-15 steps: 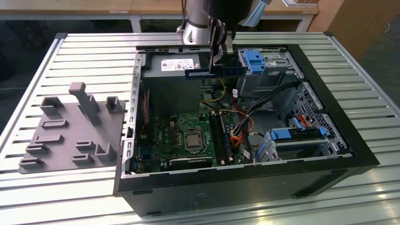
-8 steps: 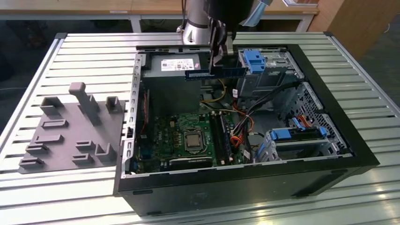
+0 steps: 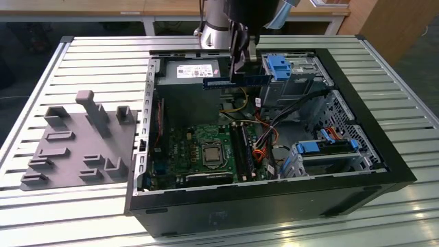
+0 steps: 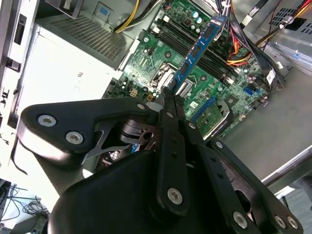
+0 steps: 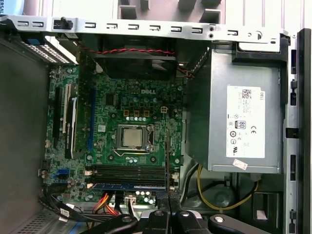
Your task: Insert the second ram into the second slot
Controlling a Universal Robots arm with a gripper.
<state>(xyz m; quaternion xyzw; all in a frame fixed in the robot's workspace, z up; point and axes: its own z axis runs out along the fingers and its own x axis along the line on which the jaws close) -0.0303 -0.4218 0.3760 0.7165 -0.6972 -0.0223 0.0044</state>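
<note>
Slatted table (image 3: 69, 216), case (image 3: 274, 203) holding motherboard (image 3: 182, 148), ram (image 3: 237, 81) gripped

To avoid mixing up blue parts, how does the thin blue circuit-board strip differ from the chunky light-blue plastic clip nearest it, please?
The thin blue circuit-board strip is long, flat, darker; the chunky light-blue plastic clip is blocky, paler. The strip is clamped in the tool; the clip sits on a drive bay. Both are blue.

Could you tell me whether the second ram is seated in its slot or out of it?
Out: the gripper holds the second ram in the air above the open case, clear of the motherboard slots.
</note>
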